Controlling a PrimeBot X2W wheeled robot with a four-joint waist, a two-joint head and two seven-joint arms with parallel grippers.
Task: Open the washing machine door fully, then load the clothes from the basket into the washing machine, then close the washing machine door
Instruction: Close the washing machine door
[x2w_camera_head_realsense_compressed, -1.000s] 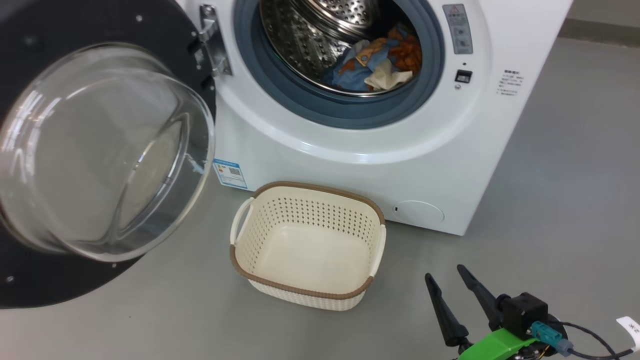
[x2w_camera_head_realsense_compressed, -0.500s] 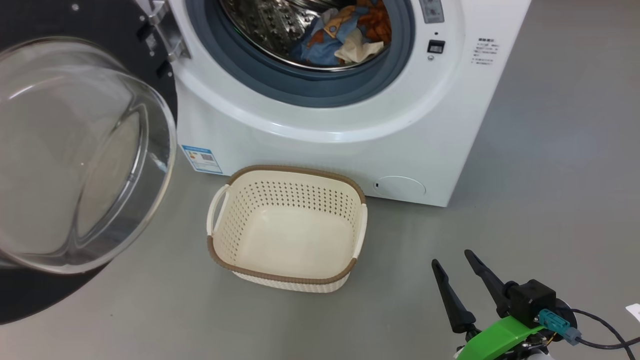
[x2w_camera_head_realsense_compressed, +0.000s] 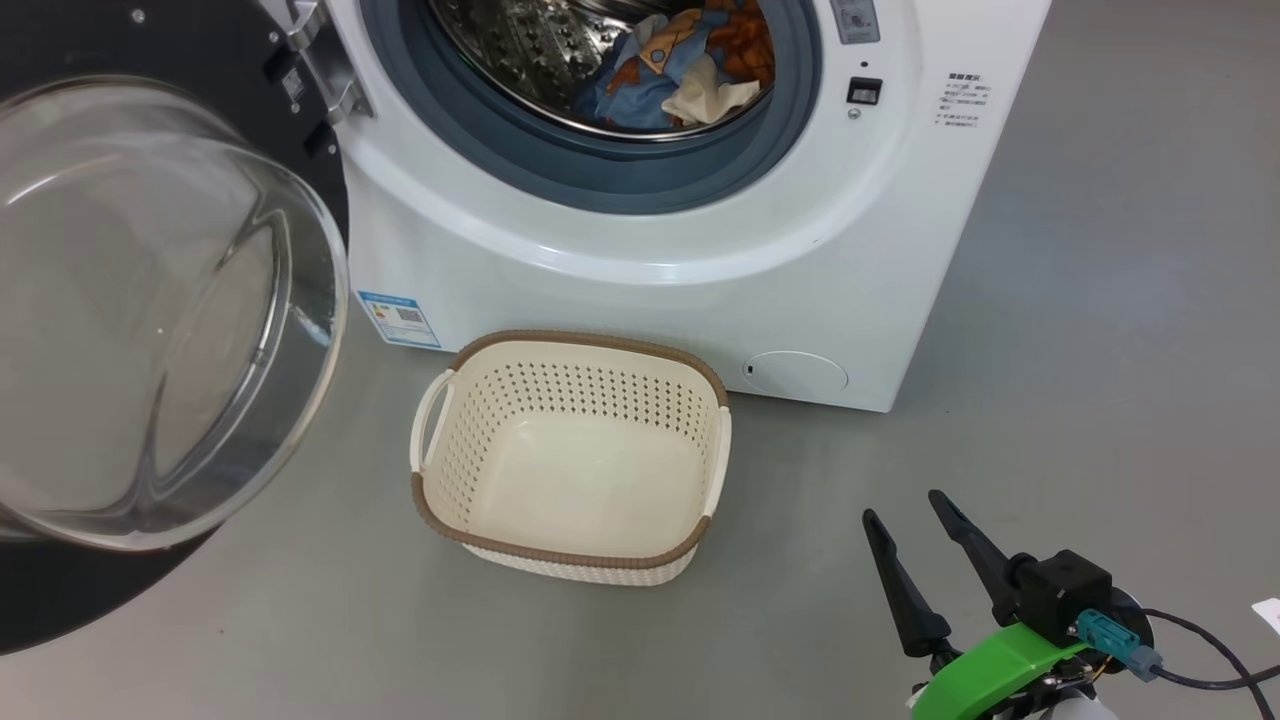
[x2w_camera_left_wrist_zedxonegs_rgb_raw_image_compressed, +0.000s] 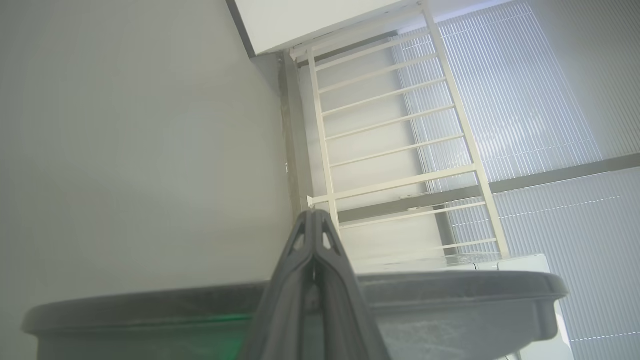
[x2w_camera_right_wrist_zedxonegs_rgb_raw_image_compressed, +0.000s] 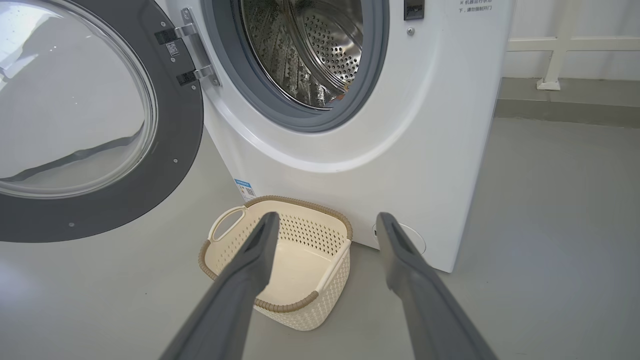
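Shifted since 1 s ago is the head view itself, so the washing machine (x2w_camera_head_realsense_compressed: 650, 300) sits further left and higher; nothing on the floor (x2w_camera_head_realsense_compressed: 1100, 400) has changed place. The washing machine door (x2w_camera_head_realsense_compressed: 60, 600) hangs wide open at the left. The clothes (x2w_camera_head_realsense_compressed: 680, 75) lie inside the drum (x2w_camera_head_realsense_compressed: 520, 50). The basket (x2w_camera_head_realsense_compressed: 590, 338) stands empty just before the machine. Right of it, the right gripper (x2w_camera_head_realsense_compressed: 902, 505) hovers, its 2 fingers (x2w_camera_right_wrist_zedxonegs_rgb_raw_image_compressed: 252, 260) spread wide, holding nothing. The left gripper (x2w_camera_left_wrist_zedxonegs_rgb_raw_image_compressed: 314, 216) is pressed together, empty.
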